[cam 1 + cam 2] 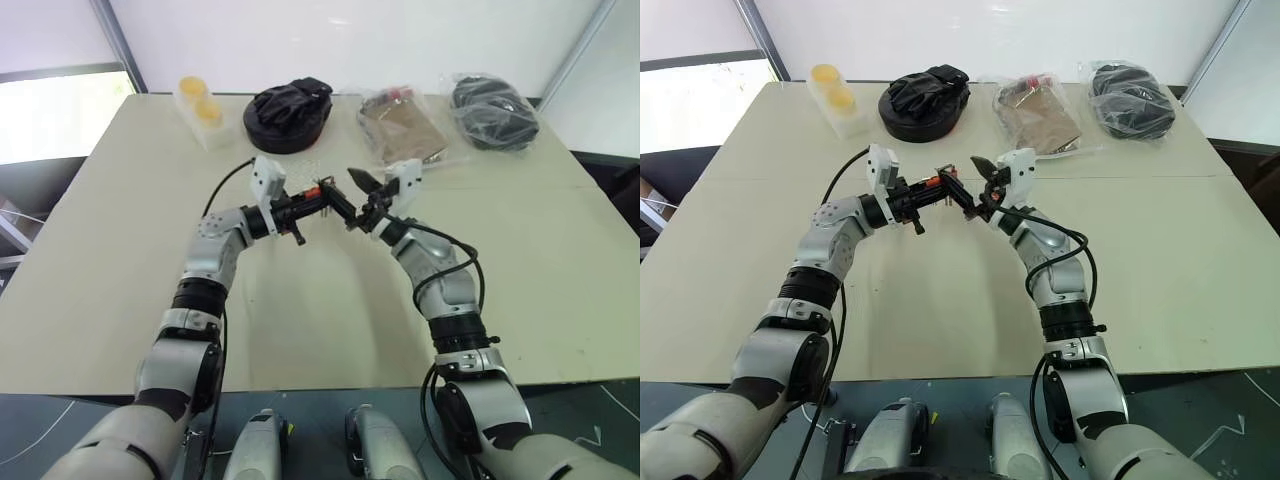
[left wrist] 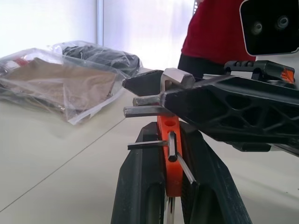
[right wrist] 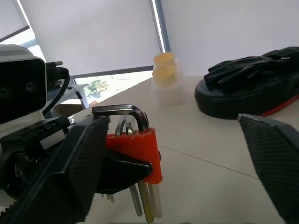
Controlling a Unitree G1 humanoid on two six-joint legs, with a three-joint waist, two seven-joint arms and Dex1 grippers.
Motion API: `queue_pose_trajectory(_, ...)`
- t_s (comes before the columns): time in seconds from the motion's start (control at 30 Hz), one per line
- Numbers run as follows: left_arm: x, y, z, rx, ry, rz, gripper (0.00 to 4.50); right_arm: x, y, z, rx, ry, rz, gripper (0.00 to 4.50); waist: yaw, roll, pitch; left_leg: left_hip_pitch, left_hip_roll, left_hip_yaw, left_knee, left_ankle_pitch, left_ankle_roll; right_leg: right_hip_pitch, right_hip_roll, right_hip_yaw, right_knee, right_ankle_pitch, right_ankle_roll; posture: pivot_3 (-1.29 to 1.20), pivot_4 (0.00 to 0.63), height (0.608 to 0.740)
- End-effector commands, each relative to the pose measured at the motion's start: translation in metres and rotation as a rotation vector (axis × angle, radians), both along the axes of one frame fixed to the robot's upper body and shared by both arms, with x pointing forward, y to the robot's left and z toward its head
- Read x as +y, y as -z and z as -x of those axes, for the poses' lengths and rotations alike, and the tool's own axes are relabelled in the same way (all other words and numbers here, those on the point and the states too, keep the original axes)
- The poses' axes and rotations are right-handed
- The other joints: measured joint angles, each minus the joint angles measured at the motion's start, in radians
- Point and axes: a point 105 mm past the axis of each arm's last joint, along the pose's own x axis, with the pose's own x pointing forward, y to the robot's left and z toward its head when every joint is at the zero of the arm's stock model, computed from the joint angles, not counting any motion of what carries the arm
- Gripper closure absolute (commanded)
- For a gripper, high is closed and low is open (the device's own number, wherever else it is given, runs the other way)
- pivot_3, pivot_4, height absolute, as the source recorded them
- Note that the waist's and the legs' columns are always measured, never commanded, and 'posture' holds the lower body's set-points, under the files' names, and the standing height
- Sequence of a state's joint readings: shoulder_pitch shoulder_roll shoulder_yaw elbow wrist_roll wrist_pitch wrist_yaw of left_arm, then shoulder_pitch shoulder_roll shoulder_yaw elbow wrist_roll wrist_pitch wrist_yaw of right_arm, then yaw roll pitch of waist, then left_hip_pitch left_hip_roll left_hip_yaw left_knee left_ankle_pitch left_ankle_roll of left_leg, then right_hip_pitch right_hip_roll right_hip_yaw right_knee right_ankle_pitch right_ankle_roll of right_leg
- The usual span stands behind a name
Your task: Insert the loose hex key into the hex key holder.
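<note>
My left hand point(image 1: 318, 196) pinched the small, rigid hex key holder point(image 2: 169, 154) by its flat sides while my right hand point(image 3: 173, 154) stood spread.

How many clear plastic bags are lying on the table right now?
2, both along the far edge of the table: one bag holding brown items right of the black round object, and one bag of dark items at the far right corner.

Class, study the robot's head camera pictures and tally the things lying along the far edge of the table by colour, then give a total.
Black: 2 (round black pad, bagged black bundle)
Yellow: 1 (yellow cups pack)
Brown: 1 (bagged brown item)
Total: 4
</note>
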State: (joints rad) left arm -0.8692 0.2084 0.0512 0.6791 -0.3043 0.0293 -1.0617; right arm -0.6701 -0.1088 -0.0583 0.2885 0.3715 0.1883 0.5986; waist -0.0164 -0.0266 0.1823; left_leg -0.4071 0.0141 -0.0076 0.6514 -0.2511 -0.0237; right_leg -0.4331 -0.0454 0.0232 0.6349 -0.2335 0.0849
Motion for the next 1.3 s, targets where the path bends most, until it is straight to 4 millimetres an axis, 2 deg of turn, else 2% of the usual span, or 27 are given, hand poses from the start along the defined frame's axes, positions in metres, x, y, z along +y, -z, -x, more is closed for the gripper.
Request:
queue_pose_trajectory(0.03, 0.0, -0.023, 0.002, -0.076, 0.012, 0.032, 4.5, -0.006, -0.018, 0.013, -0.054, -0.041, -0.021, 0.05, 0.002, 0.0, 0.0, 0.0, 0.0, 0.0, 0.0, 0.0, 0.0, 0.0, 0.0, 0.0, 0.0, 0.0, 0.0, 0.0, 0.15, 0.74)
queue_pose_trajectory(0.2, 0.007, -0.009, 0.007, 0.098, 0.057, 0.051, 4.5, -0.008, -0.01, 0.051, -0.042, -0.239, 0.116, 0.05, 0.002, 0.0, 0.0, 0.0, 0.0, 0.0, 0.0, 0.0, 0.0, 0.0, 0.0, 0.0, 0.0, 0.0, 0.0, 0.0, 0.15, 0.74)
queue_pose_trajectory(0.3, 0.015, 0.004, 0.012, 0.235, 0.071, 0.028, 4.5, -0.012, 0.001, 0.063, -0.033, -0.273, 0.241, 0.05, -0.004, 0.0, 0.0, 0.0, 0.0, 0.0, 0.0, 0.0, 0.0, 0.0, 0.0, 0.0, 0.0, 0.0, 0.0, 0.0, 0.15, 0.74)
queue_pose_trajectory(0.43, 0.029, 0.038, 0.025, 0.534, 0.098, -0.056, 4.5, -0.021, 0.006, 0.063, -0.033, -0.242, 0.295, 0.05, -0.008, 0.0, 0.0, 0.001, 0.0, -0.001, 0.001, 0.0, 0.0, 0.0, 0.002, 0.0, 0.002, 0.0, 0.0, 0.0, 0.15, 0.74)
queue_pose_trajectory(0.6, 0.039, 0.065, 0.031, 0.745, 0.061, -0.097, 4.5, -0.021, 0.006, 0.058, -0.038, -0.209, 0.278, 0.05, 0.001, 0.0, 0.0, 0.002, 0.0, -0.001, 0.003, 0.0, 0.0, 0.0, 0.002, 0.0, 0.005, 0.0, 0.0, 0.0, 0.15, 0.74)
queue_pose_trajectory(0.67, 0.042, 0.073, 0.028, 0.783, 0.02, -0.105, 3.55, -0.02, 0.006, 0.057, -0.043, -0.201, 0.269, 0.0, 0.002, 0.0, 0.0, 0.001, 0.0, -0.001, 0.005, 0.0, 0.0, 0.001, 0.002, 0.0, 0.005, 0.0, 0.0, 0.0, 0.15, 0.74)
queue_pose_trajectory(0.7, 0.043, 0.076, 0.027, 0.797, 0.004, -0.107, 3.24, -0.019, 0.006, 0.056, -0.045, -0.198, 0.265, 0.0, 0.002, 0.0, 0.0, 0.001, 0.0, -0.001, 0.006, 0.0, 0.0, 0.001, 0.001, 0.0, 0.005, 0.0, 0.0, 0.0, 0.15, 0.74)
queue_pose_trajectory(0.77, 0.045, 0.079, 0.025, 0.807, -0.018, -0.118, 2.06, -0.019, 0.005, 0.056, -0.047, -0.19, 0.254, 0.0, 0.003, 0.0, 0.0, 0.0, 0.0, -0.001, 0.007, 0.0, 0.0, 0.001, 0.001, 0.0, 0.006, 0.0, 0.0, 0.0, 0.15, 0.74)
queue_pose_trajectory(0.83, 0.048, 0.081, 0.022, 0.807, -0.054, -0.129, 1.07, -0.019, 0.006, 0.056, -0.047, -0.186, 0.25, 0.0, 0.004, 0.0, 0.0, 0.001, 0.0, -0.002, 0.007, 0.0, 0.0, 0.002, 0.0, -0.001, 0.006, 0.0, 0.0, 0.0, 0.15, 0.74)
queue_pose_trajectory(0.9, 0.059, 0.087, 0.015, 0.769, -0.138, -0.188, 0.03, -0.019, 0.006, 0.056, -0.046, -0.183, 0.25, 0.0, 0.003, 0.0, 0.0, 0.003, 0.0, -0.002, 0.008, 0.0, 0.0, 0.004, 0.0, -0.001, 0.005, 0.0, 0.0, 0.0, 0.15, 0.74)
queue_pose_trajectory(0.97, 0.076, 0.093, 0.008, 0.661, -0.244, -0.302, 0.03, -0.021, 0.007, 0.057, -0.043, -0.179, 0.254, 0.0, 0.002, 0.0, 0.0, 0.005, 0.0, -0.002, 0.008, 0.0, 0.0, 0.007, 0.0, -0.001, 0.005, 0.0, 0.0, 0.0, 0.15, 0.74)
queue_pose_trajectory(1.03, 0.094, 0.089, 0.0, 0.582, -0.342, -0.349, 0.03, -0.024, 0.009, 0.057, -0.038, -0.172, 0.26, 0.0, -0.004, 0.0, 0.0, 0.007, 0.0, -0.001, 0.006, 0.0, 0.0, 0.007, 0.001, 0.0, 0.005, 0.0, 0.0, 0.0, 0.15, 0.74)
queue_pose_trajectory(1.1, 0.111, 0.081, -0.005, 0.501, -0.415, -0.368, 0.03, -0.027, 0.01, 0.058, -0.032, -0.164, 0.264, 0.0, -0.007, 0.0, 0.0, 0.01, 0.0, 0.0, 0.004, 0.0, 0.0, 0.008, 0.001, 0.001, 0.005, -0.001, -0.001, 0.0, 0.15, 0.74)
queue_pose_trajectory(1.3, 0.141, 0.059, -0.005, 0.306, -0.569, -0.364, 0.03, -0.04, 0.02, 0.054, -0.006, -0.091, 0.275, 0.0, -0.01, 0.0, 0.0, 0.014, 0.001, 0.002, -0.003, 0.0, 0.0, 0.007, 0.001, 0.004, 0.005, -0.001, -0.001, 0.0, 0.15, 0.74)
